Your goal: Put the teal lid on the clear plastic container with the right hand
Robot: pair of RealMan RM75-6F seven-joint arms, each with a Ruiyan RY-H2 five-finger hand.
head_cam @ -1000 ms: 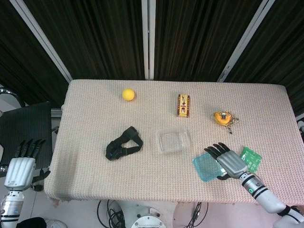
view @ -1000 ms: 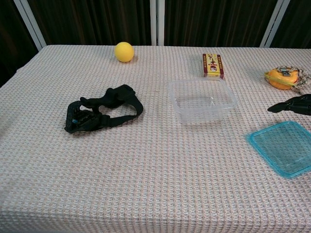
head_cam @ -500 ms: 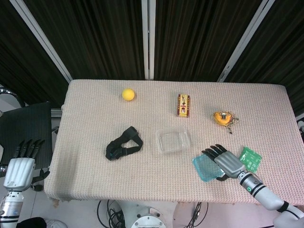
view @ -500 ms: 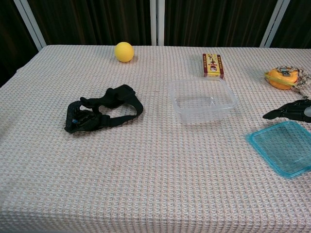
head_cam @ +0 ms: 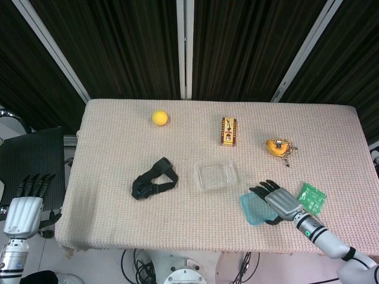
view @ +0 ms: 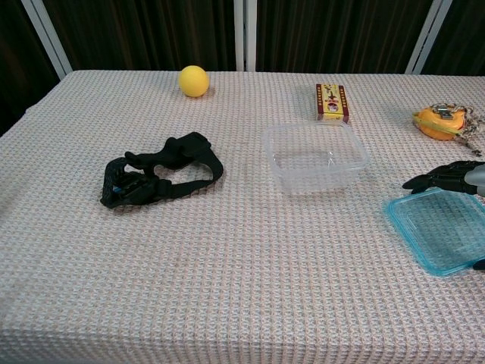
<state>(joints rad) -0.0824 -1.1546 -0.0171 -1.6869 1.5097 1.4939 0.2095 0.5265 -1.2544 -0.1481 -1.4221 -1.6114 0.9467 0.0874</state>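
The teal lid lies near the table's front right. My right hand spans its right side, with fingers over the far edge and the thumb at the near edge, gripping it. The lid looks slightly tilted. The clear plastic container stands empty and upright at mid table, left of and beyond the lid. My left hand hangs off the table's left side with fingers apart, holding nothing.
A black strap lies left of the container. A yellow ball, a small red-and-yellow box and an orange tape measure sit toward the back. A green packet lies right of my right hand.
My right hand has slid left over the lid and closed around it. The lid has turned and shifted slightly left. The left hand has stayed put.
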